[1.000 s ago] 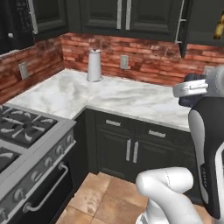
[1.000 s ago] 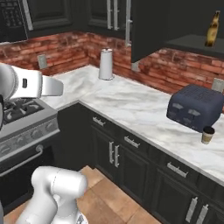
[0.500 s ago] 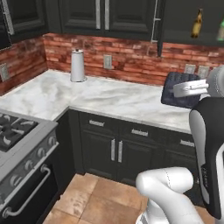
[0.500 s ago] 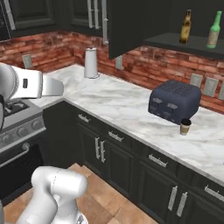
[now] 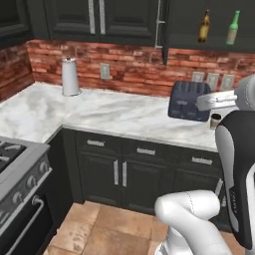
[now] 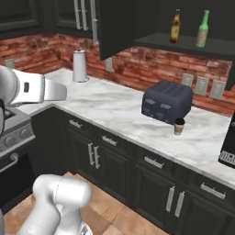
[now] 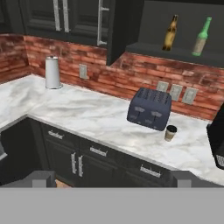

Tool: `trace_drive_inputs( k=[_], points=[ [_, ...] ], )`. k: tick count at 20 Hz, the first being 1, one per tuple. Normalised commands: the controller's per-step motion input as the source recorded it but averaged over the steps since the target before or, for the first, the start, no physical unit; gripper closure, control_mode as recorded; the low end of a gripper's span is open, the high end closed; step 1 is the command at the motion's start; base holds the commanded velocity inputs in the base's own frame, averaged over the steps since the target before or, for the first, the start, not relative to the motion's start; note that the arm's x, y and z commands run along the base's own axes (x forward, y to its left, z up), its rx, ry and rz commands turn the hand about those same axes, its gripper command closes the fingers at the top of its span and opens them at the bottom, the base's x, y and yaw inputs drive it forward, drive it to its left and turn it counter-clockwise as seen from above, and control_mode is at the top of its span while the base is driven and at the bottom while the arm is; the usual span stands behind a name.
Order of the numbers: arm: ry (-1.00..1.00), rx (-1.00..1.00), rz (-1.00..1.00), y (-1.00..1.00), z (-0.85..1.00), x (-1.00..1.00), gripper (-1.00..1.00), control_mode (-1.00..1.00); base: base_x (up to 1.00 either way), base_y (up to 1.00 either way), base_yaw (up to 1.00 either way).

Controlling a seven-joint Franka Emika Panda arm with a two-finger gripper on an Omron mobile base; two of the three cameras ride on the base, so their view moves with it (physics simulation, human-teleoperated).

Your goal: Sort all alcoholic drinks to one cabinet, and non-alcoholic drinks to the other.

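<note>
Your arm rises from the base with its white elbow link bulging low in both base views, then climbs to about counter height with the forearm lying roughly level. The gripper [image 7: 112,179] faces forward, held in the air and touching nothing. Its two grey fingertips [image 7: 41,178] stand far apart, so the jaws look fully spread, though you see only their ends.
</note>
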Motion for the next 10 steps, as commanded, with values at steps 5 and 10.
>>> trace_drive_inputs(
  k=[5, 10],
  points=[
    [0.00, 0.00, 0.00, 0.00, 0.00, 0.00, -1.00, 1.00, 0.02, -0.34, -0.34],
    [0.00, 0.00, 0.00, 0.00, 0.00, 0.00, -1.00, 1.00, 0.01, -0.33, -0.36]
  ],
)
